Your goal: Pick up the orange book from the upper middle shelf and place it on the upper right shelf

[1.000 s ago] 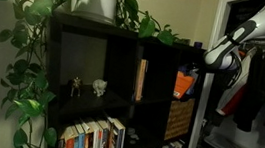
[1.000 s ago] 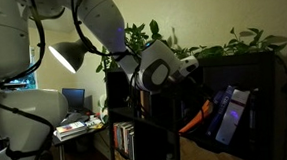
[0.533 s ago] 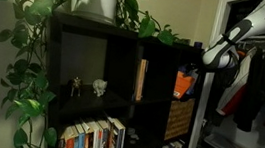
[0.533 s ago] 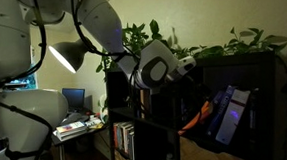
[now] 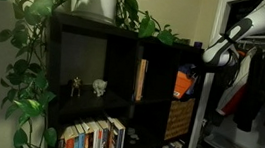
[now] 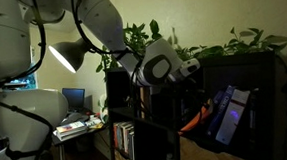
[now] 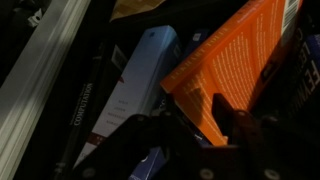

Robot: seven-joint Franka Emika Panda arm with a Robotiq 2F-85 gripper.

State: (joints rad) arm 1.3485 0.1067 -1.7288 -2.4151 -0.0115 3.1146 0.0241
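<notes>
1. The orange book [image 7: 235,65] stands tilted in the upper right shelf [image 5: 189,58], beside the blue books [image 6: 229,113]. Loose space in the cell probably allows the lean.
2. The claw [image 7: 195,140] straddles the book's upper edge, positioned to grip. It is not yet pinching the book.
3. The upper middle shelf [image 5: 156,62] holds one tan book [image 5: 140,80].

hand [image 7: 197,128] shifted slightly, its fingers [image 7: 245,130] drawn closer around orange book [image 7: 240,70]
</notes>
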